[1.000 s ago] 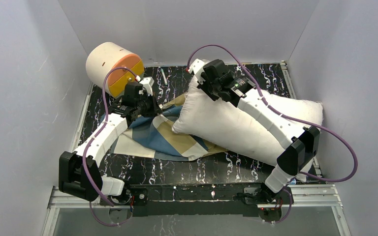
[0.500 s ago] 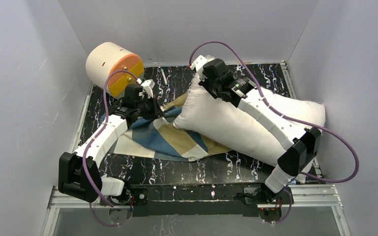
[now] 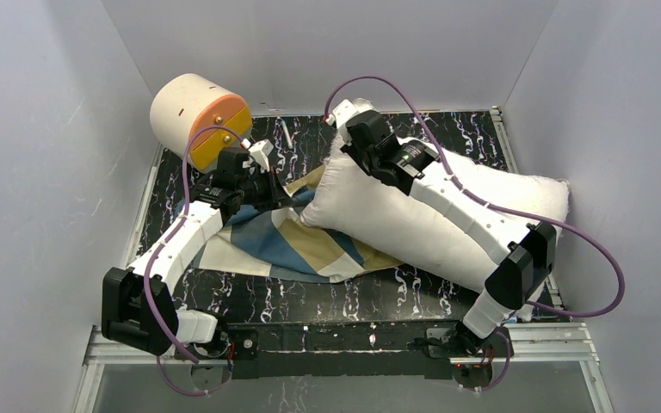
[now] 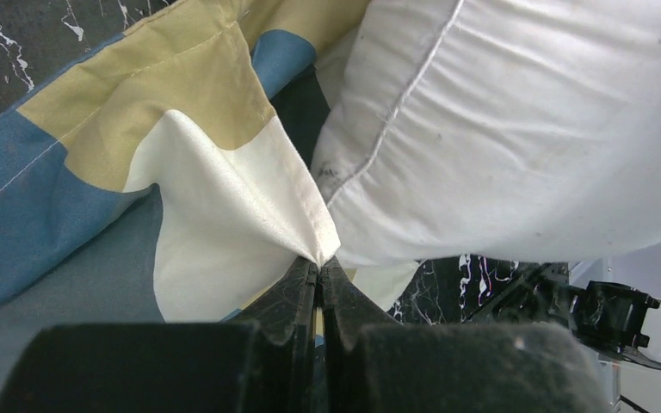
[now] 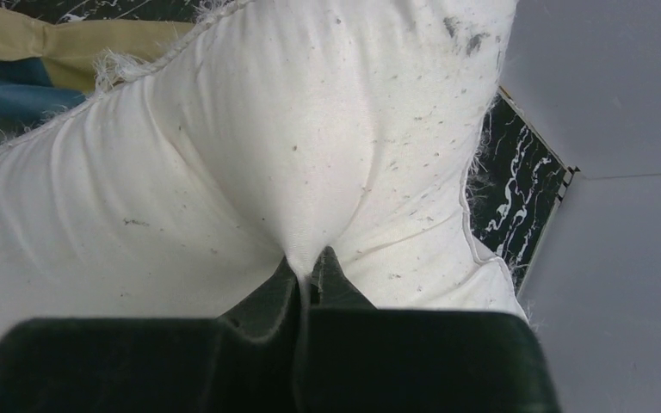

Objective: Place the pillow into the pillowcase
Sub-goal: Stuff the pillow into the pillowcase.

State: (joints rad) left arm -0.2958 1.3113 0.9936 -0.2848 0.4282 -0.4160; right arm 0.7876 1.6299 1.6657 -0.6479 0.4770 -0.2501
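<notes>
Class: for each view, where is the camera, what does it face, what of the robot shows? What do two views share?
Top: above and behind, looking down on left arm, right arm, pillow, pillowcase.
Left wrist: on left arm, facing pillowcase edge pinched in left gripper.
Right wrist: on right arm, facing pillow cloth pinched in right gripper.
Shared: both wrist views show the pillow.

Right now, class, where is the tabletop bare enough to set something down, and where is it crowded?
Bare table shows along the near edge in front of the pillowcase, and at the far right behind the pillow. Crowded: the middle, and far left by the cylinder.
</notes>
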